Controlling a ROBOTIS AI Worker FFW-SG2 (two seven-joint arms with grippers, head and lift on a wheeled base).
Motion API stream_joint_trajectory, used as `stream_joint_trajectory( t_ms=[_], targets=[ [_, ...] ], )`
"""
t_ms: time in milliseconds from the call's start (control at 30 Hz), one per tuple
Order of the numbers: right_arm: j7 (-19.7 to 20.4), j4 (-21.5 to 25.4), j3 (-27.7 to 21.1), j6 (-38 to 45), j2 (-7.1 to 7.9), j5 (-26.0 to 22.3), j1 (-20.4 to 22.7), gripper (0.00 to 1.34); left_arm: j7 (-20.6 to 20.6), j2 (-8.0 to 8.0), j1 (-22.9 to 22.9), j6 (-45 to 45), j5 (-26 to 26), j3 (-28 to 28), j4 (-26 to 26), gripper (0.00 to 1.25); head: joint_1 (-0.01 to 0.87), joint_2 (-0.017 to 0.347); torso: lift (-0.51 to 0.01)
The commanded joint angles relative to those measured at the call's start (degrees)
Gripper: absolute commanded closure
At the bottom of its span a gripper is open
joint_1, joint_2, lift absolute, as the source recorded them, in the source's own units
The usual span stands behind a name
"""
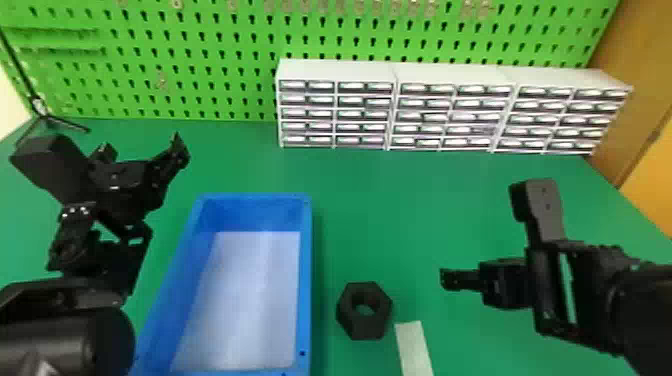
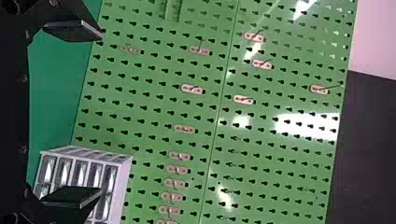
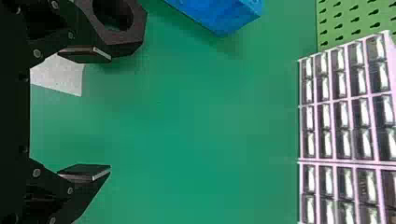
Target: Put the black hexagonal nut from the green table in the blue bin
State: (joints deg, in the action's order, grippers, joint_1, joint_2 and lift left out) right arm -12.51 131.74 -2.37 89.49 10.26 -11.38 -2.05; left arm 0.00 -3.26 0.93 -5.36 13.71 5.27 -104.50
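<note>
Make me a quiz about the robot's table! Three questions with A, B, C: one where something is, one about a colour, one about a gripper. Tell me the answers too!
1. Where is the black hexagonal nut?
A) On the green table, to the right of the blue bin
B) Inside the blue bin
C) On top of the drawer cabinets

2. What colour are the drawer cabinets?
A) Red
B) Black
C) White

3. How is the right gripper?
A) Shut on the nut
B) Open and holding nothing
C) Shut on the bin's rim

Answers:
1: A, the head view shows the nut on the tabletop beside the bin.
2: C, their frames look white in the head view.
3: B, its fingers stand wide apart in the right wrist view.
</note>
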Motion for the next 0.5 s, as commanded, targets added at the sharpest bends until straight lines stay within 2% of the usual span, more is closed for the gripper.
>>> stream_joint_trajectory(
  t_ms=[0,100,467],
  targets=[
    [-0.1,0.4,0.1,0.6,0.55,-0.7,-1.0,0.43,0.0,0.0,0.0,0.0,-0.1,0.0,0.0,0.12,0.692,0.008,-0.097],
    [0.0,0.4,0.1,0.6,0.64,-1.5,-1.5,0.43,0.0,0.0,0.0,0.0,-0.1,0.0,0.0,0.12,0.692,0.008,-0.097],
    [-0.1,-0.5,1.1,0.6,2.48,-7.2,-3.8,0.43,0.0,0.0,0.1,0.0,-0.4,-0.2,-0.1,0.12,0.692,0.008,-0.097]
  ],
)
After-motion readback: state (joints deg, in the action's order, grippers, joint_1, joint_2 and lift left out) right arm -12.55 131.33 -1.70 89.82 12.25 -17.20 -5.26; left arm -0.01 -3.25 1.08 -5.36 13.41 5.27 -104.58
